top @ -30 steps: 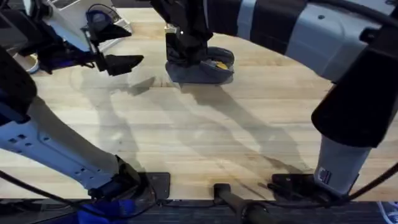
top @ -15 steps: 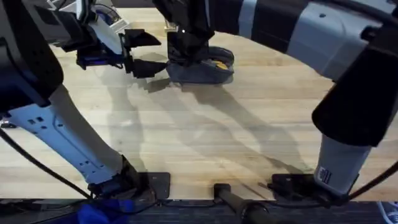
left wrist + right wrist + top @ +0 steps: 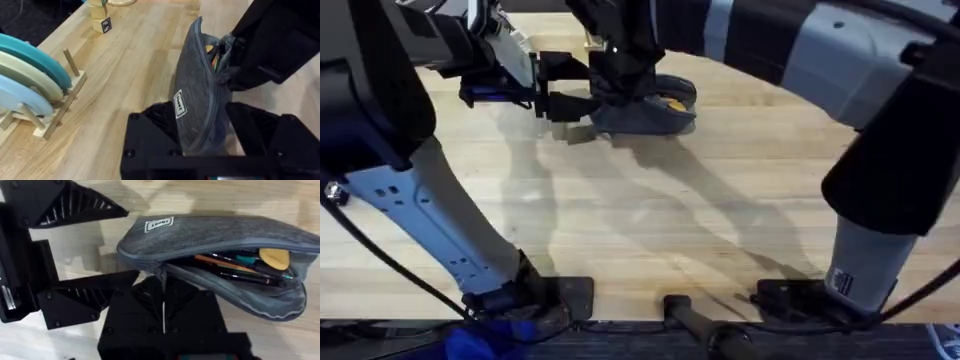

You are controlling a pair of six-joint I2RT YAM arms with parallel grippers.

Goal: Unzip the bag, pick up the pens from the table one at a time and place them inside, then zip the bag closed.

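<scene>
The bag (image 3: 645,108) lies near the far edge of the table (image 3: 720,220), about midway along it. Its zipper is open and pens (image 3: 235,265) plus a yellow item (image 3: 274,257) show inside. Over the last second my left gripper (image 3: 565,88) has travelled from well clear of the bag to its near end. The wrist view shows my fingers (image 3: 155,125) spread wide, one on each side of that end, not yet pinching. I judge the loading finished and the closing step begun: this end must be braced. My right gripper (image 3: 162,302) is pressed together on the zipper pull (image 3: 161,275), as best I can tell.
</scene>
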